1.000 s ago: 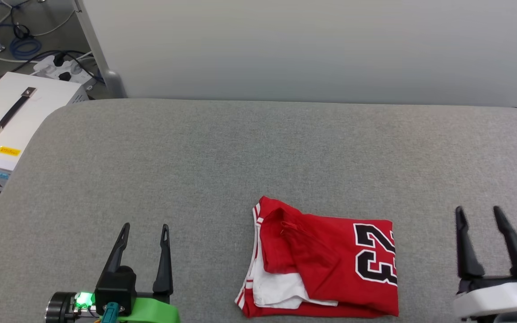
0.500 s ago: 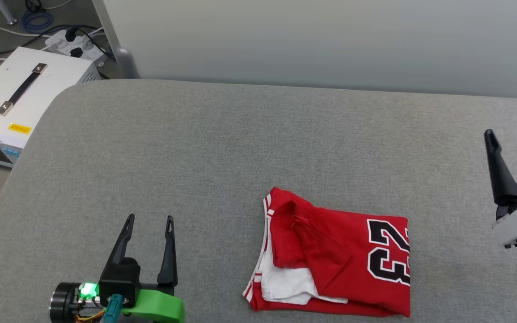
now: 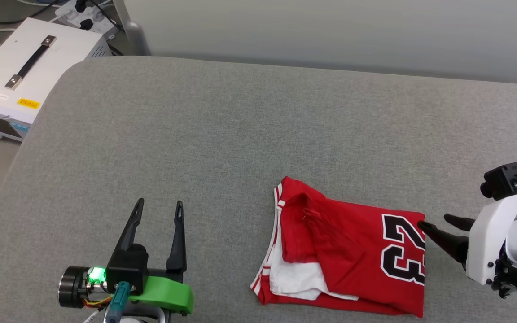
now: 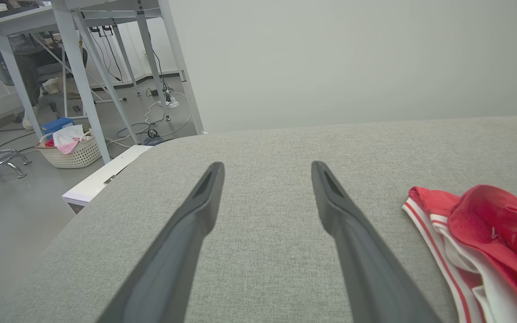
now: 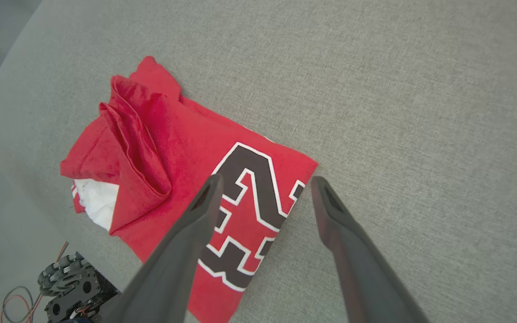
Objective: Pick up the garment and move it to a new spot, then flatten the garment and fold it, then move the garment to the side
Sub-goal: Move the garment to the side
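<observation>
The red garment (image 3: 343, 251) lies folded on the grey padded surface (image 3: 240, 134), with a black-and-white "23" on its right part and a white sleeve showing at its lower left. My right gripper (image 3: 433, 221) is open, its fingers pointing left, one tip at the garment's right edge by the "23". In the right wrist view the open gripper (image 5: 266, 178) hovers over the numbered corner of the garment (image 5: 173, 148). My left gripper (image 3: 159, 204) stands open and empty, well left of the garment. The left wrist view has the gripper (image 4: 266, 165) over bare fabric and the garment (image 4: 487, 233) at the right.
A white box with a black handle (image 3: 25, 76) sits on the floor beyond the surface's left corner, near a power strip (image 3: 83, 6) and a metal post (image 3: 133, 31). A pale wall backs the surface. A basket (image 4: 67, 150) stands under white tables.
The head camera has shifted. My right gripper rose, then turned from pointing up to pointing left and came down to the garment's right edge. The left gripper and garment stayed put.
</observation>
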Robot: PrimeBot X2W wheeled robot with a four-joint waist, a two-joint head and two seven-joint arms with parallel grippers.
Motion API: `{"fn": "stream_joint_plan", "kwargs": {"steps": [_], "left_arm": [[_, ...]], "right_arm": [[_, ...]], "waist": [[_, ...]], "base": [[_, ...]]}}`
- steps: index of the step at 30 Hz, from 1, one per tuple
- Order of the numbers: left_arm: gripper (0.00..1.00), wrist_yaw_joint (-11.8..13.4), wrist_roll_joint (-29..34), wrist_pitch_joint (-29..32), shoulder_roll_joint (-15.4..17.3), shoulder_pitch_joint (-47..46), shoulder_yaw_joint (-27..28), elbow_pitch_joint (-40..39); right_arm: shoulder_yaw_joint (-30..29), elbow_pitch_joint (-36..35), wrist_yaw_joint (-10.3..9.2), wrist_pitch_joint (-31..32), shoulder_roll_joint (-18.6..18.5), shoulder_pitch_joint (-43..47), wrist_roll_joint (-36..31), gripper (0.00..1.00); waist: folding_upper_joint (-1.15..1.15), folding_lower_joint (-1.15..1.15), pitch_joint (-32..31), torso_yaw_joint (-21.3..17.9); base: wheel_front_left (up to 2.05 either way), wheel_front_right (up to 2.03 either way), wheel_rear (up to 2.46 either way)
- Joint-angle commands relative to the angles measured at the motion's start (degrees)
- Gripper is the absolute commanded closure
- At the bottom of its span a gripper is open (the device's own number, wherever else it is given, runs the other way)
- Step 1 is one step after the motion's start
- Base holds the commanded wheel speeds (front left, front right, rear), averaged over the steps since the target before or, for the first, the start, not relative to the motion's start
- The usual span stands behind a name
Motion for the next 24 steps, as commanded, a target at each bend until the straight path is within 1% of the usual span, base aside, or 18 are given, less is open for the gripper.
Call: {"fn": "stream_joint_plan", "kwargs": {"steps": [1,5,10,15,18,19,20,21,22,24], "left_arm": [[0.00,-0.23,-0.11,-0.34,-0.31,-1.13,-0.19,0.07],[0.00,-0.20,-0.10,-0.34,-0.60,-1.96,-0.55,0.10],[0.00,-0.13,-0.29,-0.34,-0.96,-2.94,-0.80,0.19],[0.00,-0.30,-0.24,-0.34,-1.18,-3.77,-1.10,0.35],[0.00,-0.31,-0.17,-0.34,-1.23,-4.03,-1.10,0.43],[0.00,-0.22,-0.13,-0.34,-1.27,-4.03,-0.95,0.53],[0.00,-0.20,-0.12,-0.34,-1.28,-3.97,-0.92,0.55],[0.00,-0.18,-0.11,-0.34,-1.30,-3.90,-0.92,0.59],[0.00,-0.18,-0.11,-0.34,-1.33,-3.82,-0.95,0.65],[0.00,-0.18,-0.10,-0.34,-1.36,-3.68,-0.99,0.77]], "right_arm": [[0.65,0.77,-0.03,1.20,-0.31,0.41,1.24,0.00],[2.99,3.35,-0.03,3.73,-0.27,0.80,3.04,0.00],[5.62,7.23,-0.03,3.41,1.25,0.31,4.40,0.00],[8.21,11.88,-0.03,1.13,3.65,-0.52,5.67,0.00],[10.28,13.48,-0.03,-0.86,4.09,-0.64,5.95,0.00],[11.95,14.47,-0.03,-3.87,4.00,-1.19,6.29,0.00],[12.39,14.58,-0.03,-4.73,3.90,-1.45,6.45,0.00],[12.73,14.67,-0.03,-5.97,3.70,-1.85,6.68,0.65],[13.06,14.70,-0.03,-7.09,3.44,-2.28,6.89,1.00],[13.73,14.53,-0.03,-8.45,2.75,-2.93,7.33,1.00]], "waist": [[0.00,0.00,1.17,0.74],[0.00,0.00,2.80,1.47],[0.00,0.00,4.61,2.12],[0.00,0.00,5.80,2.71],[0.00,0.00,6.02,2.90],[0.00,0.00,5.95,2.84],[0.00,0.00,5.90,2.78],[0.00,0.00,5.80,2.69],[0.00,0.00,5.70,2.57],[0.00,0.00,5.44,2.32]], "base": [[0.00,0.00,0.00],[0.00,0.00,0.00],[0.00,0.00,0.00],[0.00,0.00,0.00],[0.00,0.00,0.00],[0.00,0.00,0.00],[0.00,0.00,0.00],[0.00,0.00,0.00],[0.00,0.00,0.00],[0.00,0.00,0.00]]}}
